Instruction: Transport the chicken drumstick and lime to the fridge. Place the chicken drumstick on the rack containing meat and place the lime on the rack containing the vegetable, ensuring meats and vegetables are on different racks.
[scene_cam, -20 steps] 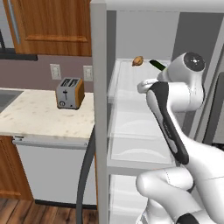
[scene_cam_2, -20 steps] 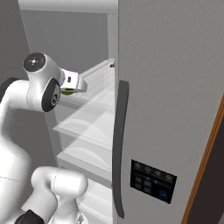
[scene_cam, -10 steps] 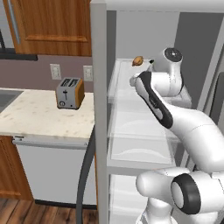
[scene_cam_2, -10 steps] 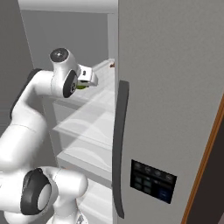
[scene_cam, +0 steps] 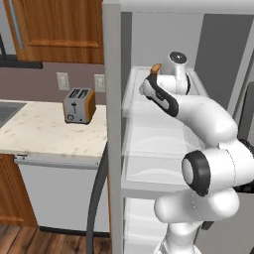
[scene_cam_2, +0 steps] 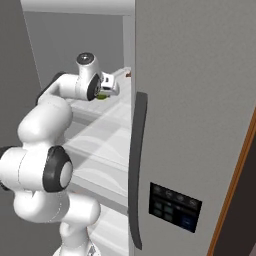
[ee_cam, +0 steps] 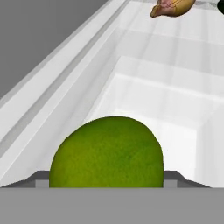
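Observation:
The lime (ee_cam: 107,151), round and bright green, is held in my gripper (scene_cam_2: 107,93), which is shut on it; it also peeks out green under the hand (scene_cam_2: 102,96). My arm reaches into the open fridge (scene_cam_2: 190,100) at the level of its upper white rack (scene_cam: 149,144). The lime hangs just above that rack. Farther back on the same rack lies a golden-brown piece that looks like an onion or shallot, also glimpsed behind my wrist (scene_cam: 156,67). It lies apart from the gripper.
A dark object (ee_cam: 220,5) shows at the rack's far edge beside the brown piece. The fridge's grey door with long handle (scene_cam_2: 136,165) and dispenser panel (scene_cam_2: 175,205) stands on the right. A toaster (scene_cam: 79,105) sits on the counter (scene_cam: 44,134) to the left.
My arm has pushed farther into the fridge's upper rack space, carrying the lime forward and to the left, closer to the brown piece.

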Tool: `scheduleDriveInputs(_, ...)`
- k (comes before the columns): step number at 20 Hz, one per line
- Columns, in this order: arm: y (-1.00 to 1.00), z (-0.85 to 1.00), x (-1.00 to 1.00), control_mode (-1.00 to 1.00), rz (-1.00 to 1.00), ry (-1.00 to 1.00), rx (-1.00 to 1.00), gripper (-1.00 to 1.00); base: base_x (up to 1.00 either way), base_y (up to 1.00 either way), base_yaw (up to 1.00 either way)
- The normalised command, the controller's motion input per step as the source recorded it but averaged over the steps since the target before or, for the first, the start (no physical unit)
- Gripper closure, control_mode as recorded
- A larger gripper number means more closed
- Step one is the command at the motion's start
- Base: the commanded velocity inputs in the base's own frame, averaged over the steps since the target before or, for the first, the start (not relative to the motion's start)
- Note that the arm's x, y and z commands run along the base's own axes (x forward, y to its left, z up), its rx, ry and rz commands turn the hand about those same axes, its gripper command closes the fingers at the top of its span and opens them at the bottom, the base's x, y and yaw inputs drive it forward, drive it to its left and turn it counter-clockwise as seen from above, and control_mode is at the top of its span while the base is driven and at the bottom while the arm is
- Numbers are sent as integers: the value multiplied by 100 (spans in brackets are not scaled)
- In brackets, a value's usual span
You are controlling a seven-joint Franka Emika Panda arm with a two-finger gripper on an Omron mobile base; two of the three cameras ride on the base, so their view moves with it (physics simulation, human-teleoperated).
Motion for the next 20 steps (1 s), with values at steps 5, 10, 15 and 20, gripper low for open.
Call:
scheduleDriveInputs(5,0,-45,59,-100,2,0,0,100,0,0,0)
scheduleDriveInputs(10,0,-57,66,-100,2,0,0,100,0,0,0)
scheduleDriveInputs(15,0,-81,57,-100,3,2,0,100,0,0,0)
scheduleDriveInputs(20,2,-100,21,-100,4,13,0,100,0,0,0)
